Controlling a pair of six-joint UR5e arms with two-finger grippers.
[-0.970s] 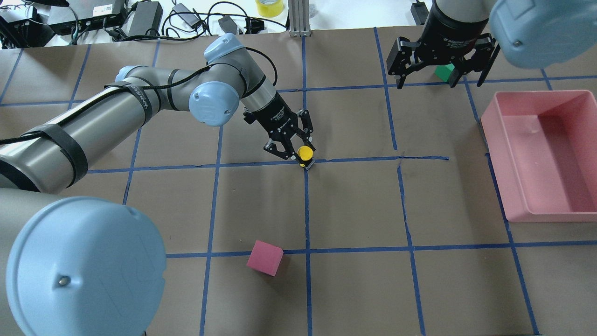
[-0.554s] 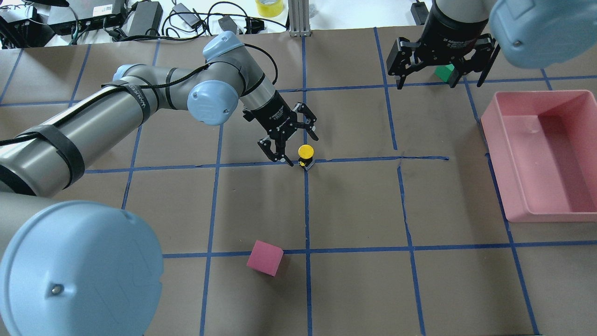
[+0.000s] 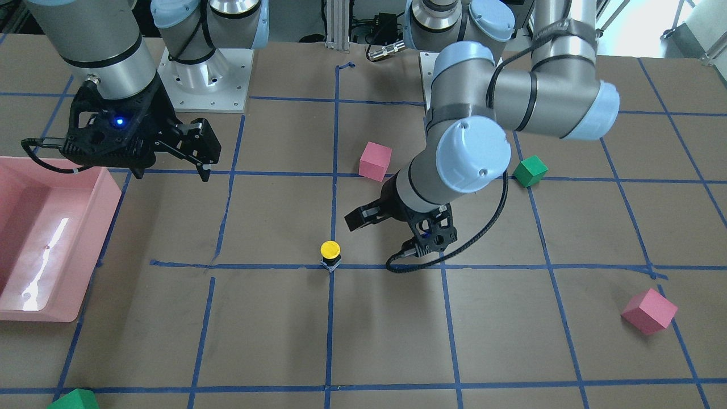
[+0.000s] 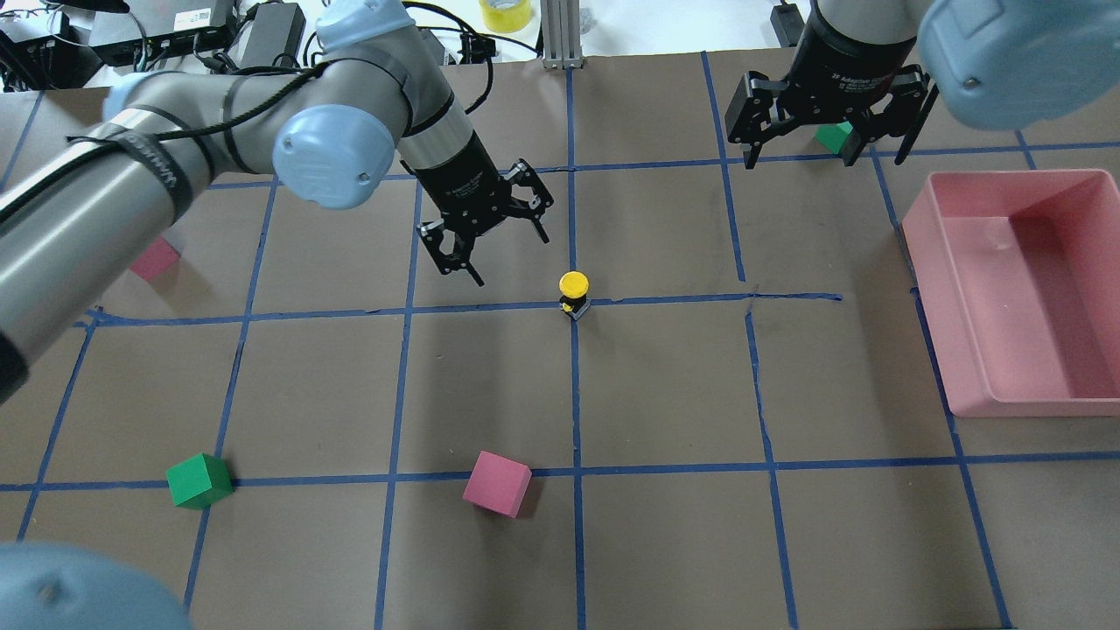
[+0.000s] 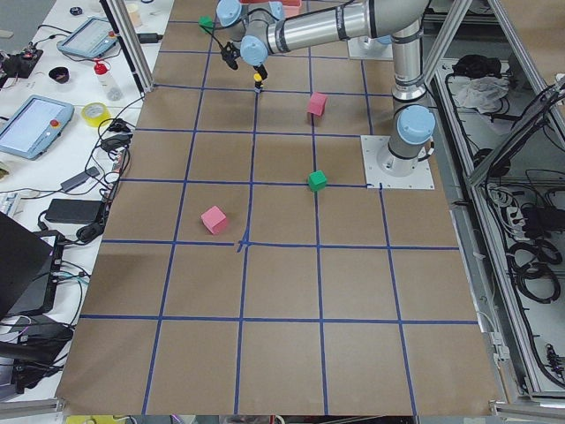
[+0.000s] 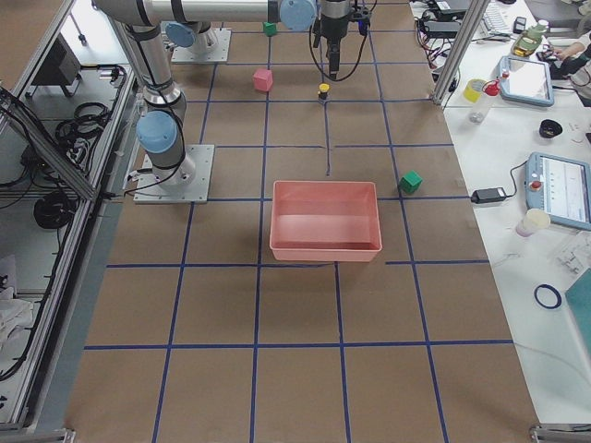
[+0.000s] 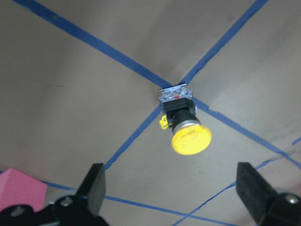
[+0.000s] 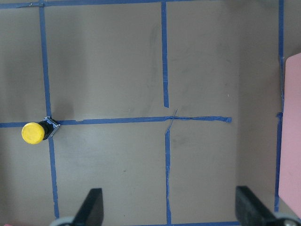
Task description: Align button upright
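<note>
— Where are the grippers?
— The left gripper (image 4: 513, 260) hangs spread wide near the button (image 4: 573, 294). The right gripper (image 4: 829, 157), also wide and empty, is well apart.
— And the button?
— It stands upright and free on a blue tape crossing (image 4: 575, 308). It is probably light, rigid and tippy. The yellow cap (image 7: 191, 140) looks slick, so I'd grip the black neck (image 7: 181, 115).

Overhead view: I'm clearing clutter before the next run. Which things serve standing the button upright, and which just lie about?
Job in hand:
button, standing cap-up
left gripper, open, clear of it

Lying about:
pink cubes
green cubes
pink bin
</note>
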